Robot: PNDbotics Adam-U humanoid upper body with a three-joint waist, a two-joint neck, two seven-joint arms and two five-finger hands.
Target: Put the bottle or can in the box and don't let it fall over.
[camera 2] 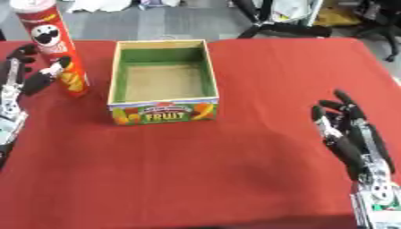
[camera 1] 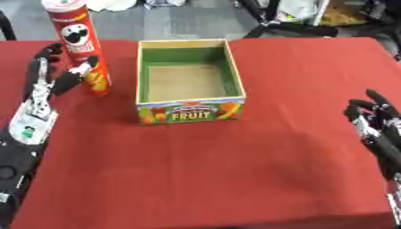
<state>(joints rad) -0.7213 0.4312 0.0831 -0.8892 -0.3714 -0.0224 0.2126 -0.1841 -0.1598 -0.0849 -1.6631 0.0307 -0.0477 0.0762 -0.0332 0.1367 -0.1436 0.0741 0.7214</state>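
In the left eye view, a tall red chip can (camera 1: 78, 44) stands upright on the red tablecloth (camera 1: 235, 170), just to the left of an open cardboard box (camera 1: 188, 80) with green inner walls, a bare brown floor and a "FRUIT" label on its near face. The can is outside the box, close to its left wall but not touching it. The left hand (camera 1: 47, 85) reaches up along the left edge of the table, its fingers spread and mostly straight; the thumb lies against the lower part of the can while the other fingers stand to the can's left, so the hand is apart rather than closed round the can. The right hand (camera 1: 380, 127) rests near the right edge, well apart from the box, fingers up and relaxed, holding nothing. In the right eye view, the can shows at the upper left with its pale lid (camera 2: 33, 4) at the top edge, still beside the box's left wall, and the left hand's thumb (camera 2: 47, 76) touches the can's lower side. The right hand shows more fully here, its fingers straight and slightly fanned over the cloth.
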